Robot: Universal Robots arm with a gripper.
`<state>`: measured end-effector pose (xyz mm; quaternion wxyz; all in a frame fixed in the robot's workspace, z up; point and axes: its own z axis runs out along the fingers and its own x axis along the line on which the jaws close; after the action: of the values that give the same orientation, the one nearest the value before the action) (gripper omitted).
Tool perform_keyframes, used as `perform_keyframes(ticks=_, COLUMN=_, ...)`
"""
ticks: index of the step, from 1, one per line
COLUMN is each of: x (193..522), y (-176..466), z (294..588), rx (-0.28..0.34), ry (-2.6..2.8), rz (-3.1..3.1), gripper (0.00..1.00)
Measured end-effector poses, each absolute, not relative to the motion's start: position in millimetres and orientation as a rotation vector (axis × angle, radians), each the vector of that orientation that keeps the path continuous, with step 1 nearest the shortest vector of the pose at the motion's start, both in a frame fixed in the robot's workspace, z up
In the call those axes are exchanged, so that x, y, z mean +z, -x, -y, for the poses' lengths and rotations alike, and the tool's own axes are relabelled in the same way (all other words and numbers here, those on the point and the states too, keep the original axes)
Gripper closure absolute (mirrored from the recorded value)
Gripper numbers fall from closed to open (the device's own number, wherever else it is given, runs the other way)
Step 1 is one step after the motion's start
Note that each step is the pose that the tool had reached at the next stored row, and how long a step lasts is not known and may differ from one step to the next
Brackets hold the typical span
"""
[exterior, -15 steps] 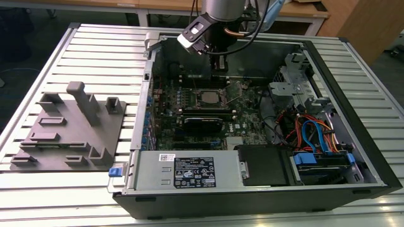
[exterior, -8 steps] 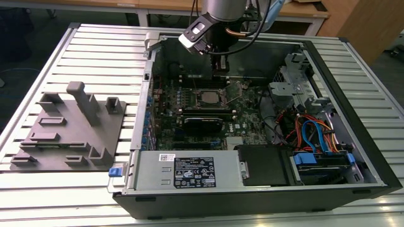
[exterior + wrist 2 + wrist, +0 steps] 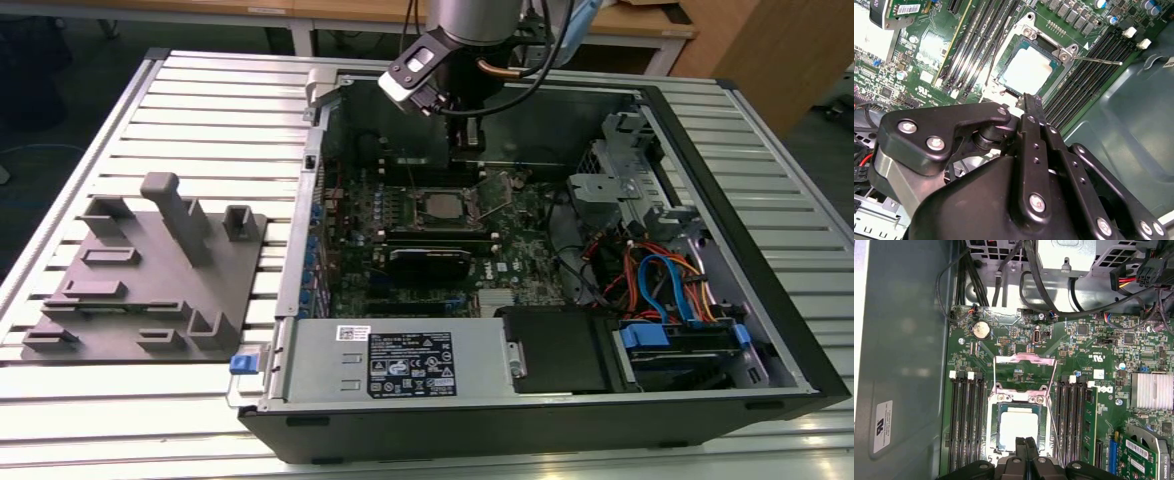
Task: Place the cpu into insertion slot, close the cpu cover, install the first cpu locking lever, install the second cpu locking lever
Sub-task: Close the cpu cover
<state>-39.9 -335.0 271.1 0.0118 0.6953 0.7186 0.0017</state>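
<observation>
Over the motherboard inside the open case, your gripper hangs just above the socket area. Pincer is narrow: in both wrist views the fingertips sit pressed together with nothing between them.

The cpu lies flat in the insertion slot, silvery top up. You can see it in the second wrist view too, and in the exterior view directly below the arm.

Relative to the pincer, the closed tips overlap the cpu's near edge; whether they touch it you can't tell.

The cpu cover is swung open, lying on the far side of the slot from the tips, green board visible through its window. One thin lever rod sticks out sideways, unlatched.
</observation>
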Motion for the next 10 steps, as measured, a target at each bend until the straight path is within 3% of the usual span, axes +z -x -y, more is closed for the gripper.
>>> perform_keyframes(ticks=10, x=271.1, y=38.1, z=335.0, rx=0.005, ry=-2.168, rz=-2.241, gripper=0.90)
